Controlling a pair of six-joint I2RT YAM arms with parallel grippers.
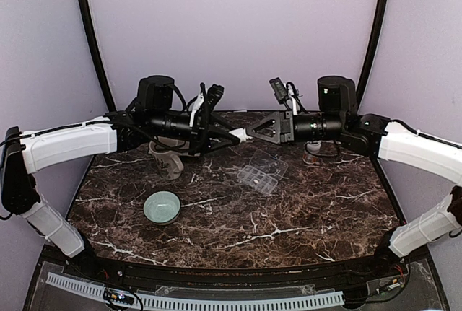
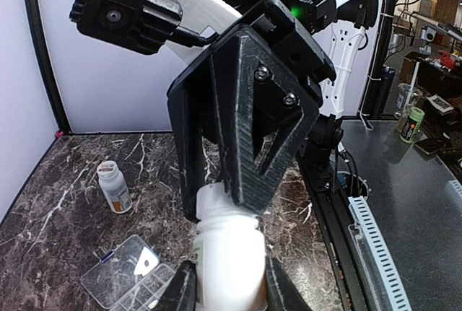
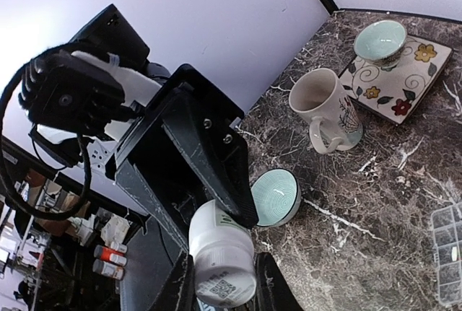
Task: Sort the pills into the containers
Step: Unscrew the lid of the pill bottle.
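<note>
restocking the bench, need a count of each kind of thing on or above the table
pale green bowl: 2
white pill bottle: 2
mug: 1
pill organiser: 1
patterned tile: 1
total: 7

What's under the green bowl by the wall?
A square tile painted with flowers and swirls lies under the bowl. The bowl covers one corner of the tile, so that part is hidden.

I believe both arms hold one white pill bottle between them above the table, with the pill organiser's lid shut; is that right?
Not quite: the pill organiser lies with its lid open, as the top external view shows; the rest stands.
</note>
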